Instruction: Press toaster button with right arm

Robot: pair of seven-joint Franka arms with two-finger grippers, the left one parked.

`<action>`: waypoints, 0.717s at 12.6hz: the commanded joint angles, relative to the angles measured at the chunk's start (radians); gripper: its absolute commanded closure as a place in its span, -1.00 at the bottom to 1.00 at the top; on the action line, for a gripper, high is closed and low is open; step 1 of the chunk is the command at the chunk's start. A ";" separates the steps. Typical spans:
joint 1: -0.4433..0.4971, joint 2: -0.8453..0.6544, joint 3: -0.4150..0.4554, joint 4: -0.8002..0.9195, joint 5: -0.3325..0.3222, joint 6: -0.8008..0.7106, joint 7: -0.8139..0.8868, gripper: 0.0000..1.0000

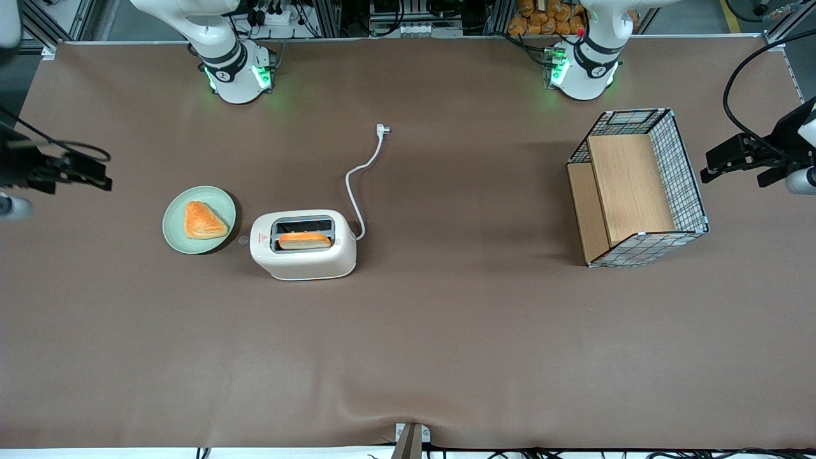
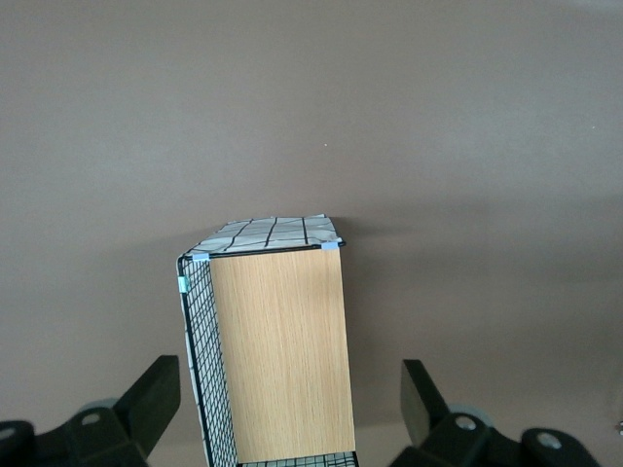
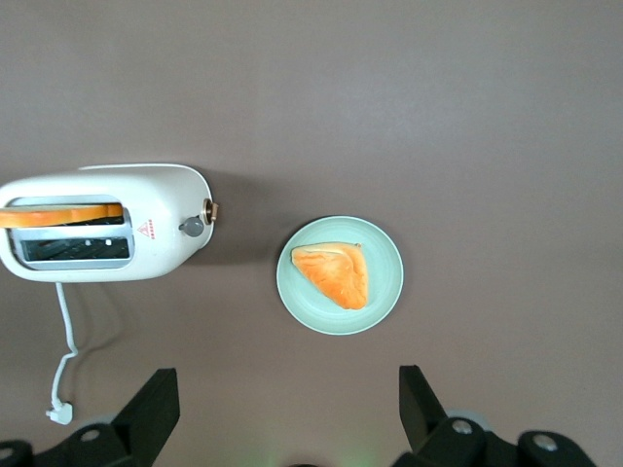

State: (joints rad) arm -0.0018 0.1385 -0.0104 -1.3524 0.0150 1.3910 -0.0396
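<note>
**Approach not yet begun — gripper high and well clear of the toaster**

You are at the opening step: the right arm's gripper hangs at the working arm's end of the table, well apart from the toaster, with nothing between its fingers. In the right wrist view the two black fingers stand wide apart, so the claw is spread and empty.

The toaster sits on the brown table just beside a green plate that carries a triangular pastry. A slice of toast stands in the slot nearer the front camera; the other slot looks empty. The white cord trails away from the toaster's end toward the parked arm, plug lying loose on the table.

The toaster button is the small grey knob on the short end that faces the plate, close to the red triangle mark. A brownish dial sits just beside it — do not mistake one for the other.

Your next move, as I judge it, is to bring the gripper across and down toward that short end, into the gap between toaster and plate. That gap is narrow, so drawing the fingers together first would likely give you a single tip to press with and keep you off the plate's rim.
</note>
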 commanded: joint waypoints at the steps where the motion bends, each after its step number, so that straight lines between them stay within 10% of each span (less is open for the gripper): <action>1: -0.017 -0.091 0.012 -0.095 -0.023 0.026 0.024 -1.00; 9: -0.030 -0.178 0.000 -0.149 -0.032 0.051 0.024 -1.00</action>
State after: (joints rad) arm -0.0202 -0.0019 -0.0173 -1.4586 0.0108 1.4227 -0.0287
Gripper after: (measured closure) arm 0.000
